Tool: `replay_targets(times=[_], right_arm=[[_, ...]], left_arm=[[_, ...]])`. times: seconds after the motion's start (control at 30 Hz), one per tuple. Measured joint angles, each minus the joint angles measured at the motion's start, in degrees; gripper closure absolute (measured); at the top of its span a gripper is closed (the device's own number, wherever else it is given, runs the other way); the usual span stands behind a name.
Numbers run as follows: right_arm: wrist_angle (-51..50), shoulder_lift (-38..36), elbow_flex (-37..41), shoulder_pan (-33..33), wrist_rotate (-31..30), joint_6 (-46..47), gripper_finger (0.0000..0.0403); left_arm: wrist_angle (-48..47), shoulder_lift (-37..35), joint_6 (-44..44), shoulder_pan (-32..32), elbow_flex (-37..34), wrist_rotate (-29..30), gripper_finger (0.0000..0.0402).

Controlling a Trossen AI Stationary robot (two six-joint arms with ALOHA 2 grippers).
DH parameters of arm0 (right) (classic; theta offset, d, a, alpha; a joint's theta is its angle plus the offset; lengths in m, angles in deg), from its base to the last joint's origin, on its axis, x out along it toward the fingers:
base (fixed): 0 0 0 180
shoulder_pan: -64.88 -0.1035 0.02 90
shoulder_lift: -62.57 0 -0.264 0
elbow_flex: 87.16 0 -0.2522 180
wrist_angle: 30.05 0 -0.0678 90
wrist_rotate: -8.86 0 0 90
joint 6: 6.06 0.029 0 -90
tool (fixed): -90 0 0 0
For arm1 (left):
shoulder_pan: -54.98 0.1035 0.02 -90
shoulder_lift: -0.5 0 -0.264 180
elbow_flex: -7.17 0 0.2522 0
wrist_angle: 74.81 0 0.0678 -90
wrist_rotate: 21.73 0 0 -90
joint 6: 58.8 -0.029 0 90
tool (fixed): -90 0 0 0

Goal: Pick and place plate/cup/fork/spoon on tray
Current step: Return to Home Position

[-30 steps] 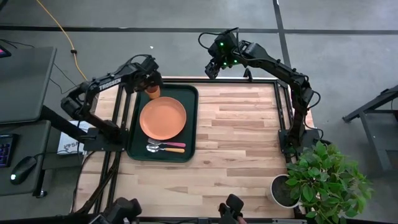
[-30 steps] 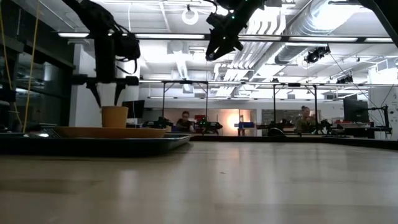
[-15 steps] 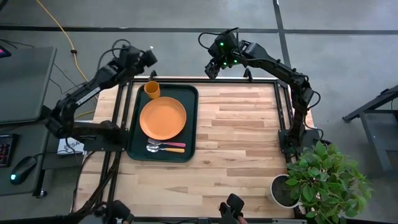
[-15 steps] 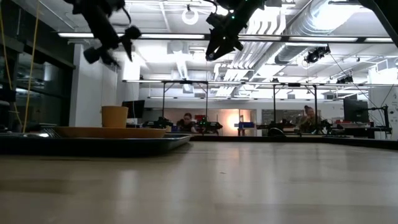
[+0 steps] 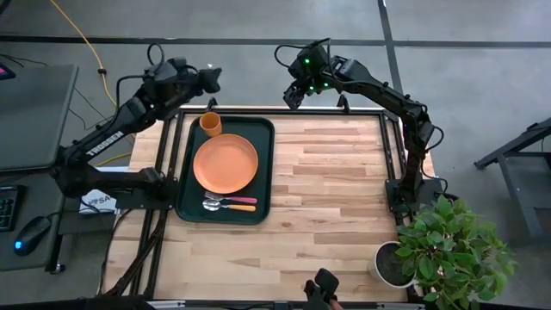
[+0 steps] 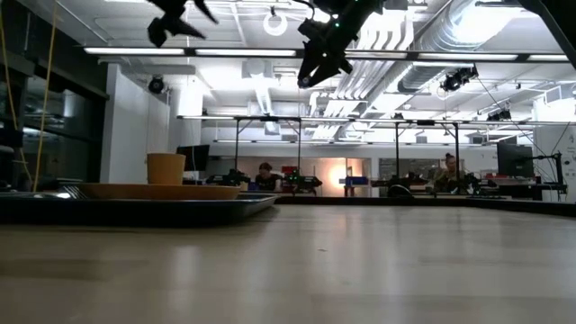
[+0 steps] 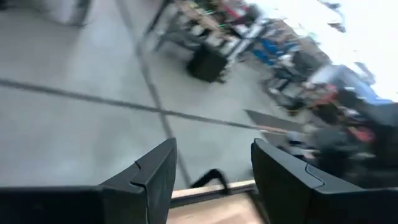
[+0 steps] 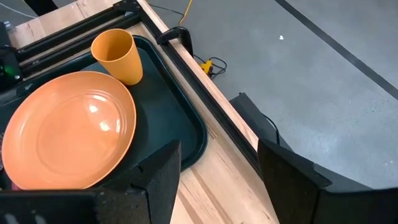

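By the look of it you're done bar homing: the tray (image 5: 265, 176) carries the plate (image 5: 225, 164) at its middle, the cup (image 5: 210, 125) in its far left corner, and the fork (image 5: 240, 201) and spoon (image 5: 242, 207) along its near edge, while the left gripper (image 5: 209, 80) and right gripper (image 5: 295, 95) hang beyond the far edge of the bench (image 5: 344, 189), fingers spread and empty.

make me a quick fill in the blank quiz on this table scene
1. The cup stands upright on the dark green ___.
2. The fork and the spoon lie side by side next to the orange ___.
3. The left gripper and the right gripper are both open, holding ___.
Missing words: tray; plate; nothing
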Motion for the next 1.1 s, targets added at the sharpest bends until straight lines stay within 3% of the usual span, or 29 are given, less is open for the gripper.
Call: replay_targets(times=[0.17, 0.33, 0.53, 0.67, 0.77, 0.83, 0.97, 1.1], right_arm=[[-1.94, 0.00, 0.00, 0.00, 1.43, -1.54, 0.0199], [-9.24, -0.06, 0.00, 0.00, 10.47, -7.77, 0.0199], [-18.43, -0.40, 0.02, -0.99, 21.26, -12.13, 0.0214], [-23.23, -1.62, 0.09, -2.76, 21.49, -13.37, 0.0296], [-26.52, -3.98, 0.09, -3.55, 20.87, -12.41, 0.0382], [-27.78, -6.26, 0.09, -3.85, 20.83, -11.44, 0.0386], [-30.00, -11.85, 0.09, -5.13, 21.37, -10.47, 0.0391], [-30.89, -18.71, 0.09, -6.99, 21.78, -7.59, 0.0397]], left_arm=[[4.13, -0.17, -3.82, -7.78, 0.09, -2.51, 0.0211], [4.36, -0.16, -12.07, -22.81, 0.09, -4.50, 0.0230], [6.08, -0.20, -19.01, -42.84, -0.97, 8.44, 0.0304], [9.14, -1.67, -21.20, -51.52, -5.22, 14.11, 0.0379], [14.49, -4.49, -21.18, -55.34, -11.01, 14.55, 0.0393], [21.09, -6.59, -21.65, -56.93, -16.05, 13.30, 0.0393], [33.83, -11.95, -23.18, -57.57, -27.07, 5.28, 0.0399], [36.73, -19.05, -21.96, -54.12, -36.35, 0.58, 0.0401]])
